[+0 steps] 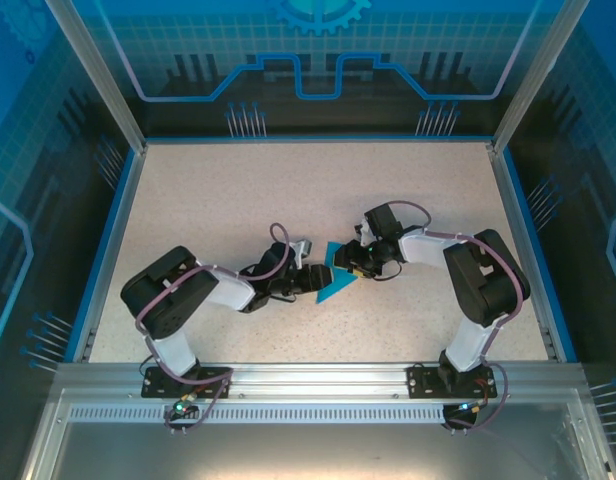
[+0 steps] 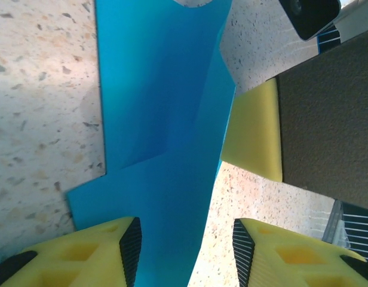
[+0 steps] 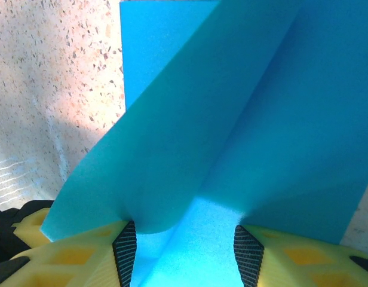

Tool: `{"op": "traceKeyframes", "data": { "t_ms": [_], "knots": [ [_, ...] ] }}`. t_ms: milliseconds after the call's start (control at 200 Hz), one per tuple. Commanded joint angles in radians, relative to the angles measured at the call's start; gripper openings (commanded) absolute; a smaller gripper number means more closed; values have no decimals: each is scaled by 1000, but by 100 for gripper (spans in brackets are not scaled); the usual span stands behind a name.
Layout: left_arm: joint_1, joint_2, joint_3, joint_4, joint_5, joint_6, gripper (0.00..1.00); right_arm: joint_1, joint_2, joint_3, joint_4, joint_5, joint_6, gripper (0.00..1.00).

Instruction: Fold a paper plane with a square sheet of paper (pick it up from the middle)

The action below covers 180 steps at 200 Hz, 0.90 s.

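Left gripper sits low at table centre, at 9 o'clock of the teal paper sheet, aimed toward 3 o'clock. On its wrist cam the pads are roughly half-spread. The sheet runs through the gap, not pinched. Sheet is partly folded with diagonal creases, mid-table between both grippers. Right gripper is at the sheet's 2 o'clock, aimed toward 9. Its fingers are also apart, clamping nothing, with a raised flap standing between them and touching one pad.
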Motion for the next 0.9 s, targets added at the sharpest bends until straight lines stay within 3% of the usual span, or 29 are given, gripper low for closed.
{"op": "traceKeyframes", "data": {
  "t_ms": [0,390,895],
  "knots": [
    [2,37,37,-7,43,-1,44,21,106,-52,-94,161,-18,53],
    [0,90,103,-40,107,52,27,21,113,-51,-100,164,-15,52],
    [6,16,67,-79,92,81,35,22,118,-50,-131,188,-19,52]
  ]
}}
